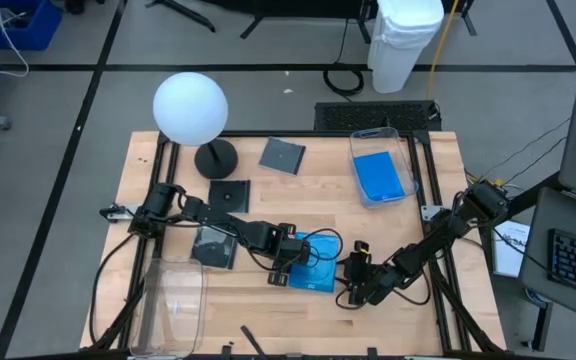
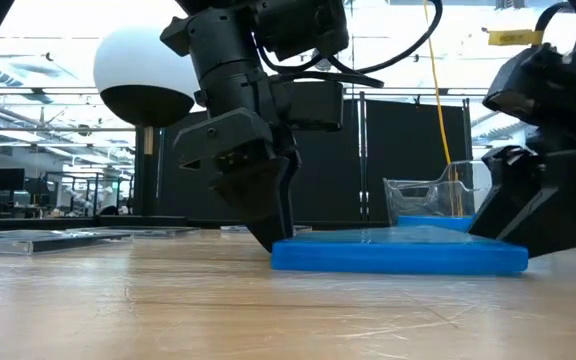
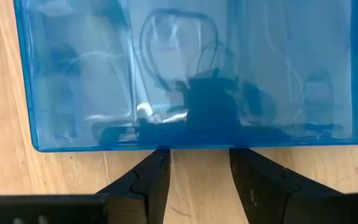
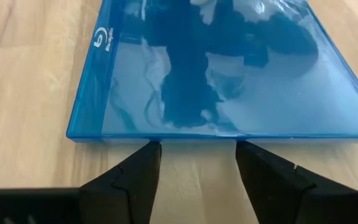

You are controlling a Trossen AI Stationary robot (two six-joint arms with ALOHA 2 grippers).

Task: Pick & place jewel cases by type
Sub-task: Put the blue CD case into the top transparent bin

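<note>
A bright blue jewel case lies flat on the table a little in front of its middle, between my two grippers. My left gripper stands open at the case's left edge, and my right gripper stands open at its right edge. A second blue case lies in a clear bin at the far right. Three dark cases lie flat on the table on the left half. My left gripper has both open fingertips against the blue case's left edge, with nothing between them. The fingers slant steeply down from the table's left. My right gripper has both open fingertips at the case's right edge, slanting down from the right. The case lies flat on the table.
A white globe lamp on a black base stands at the far left. An empty clear bin sits at the near left corner. Bare wood shows in the table's middle, between the cases and the far bin.
</note>
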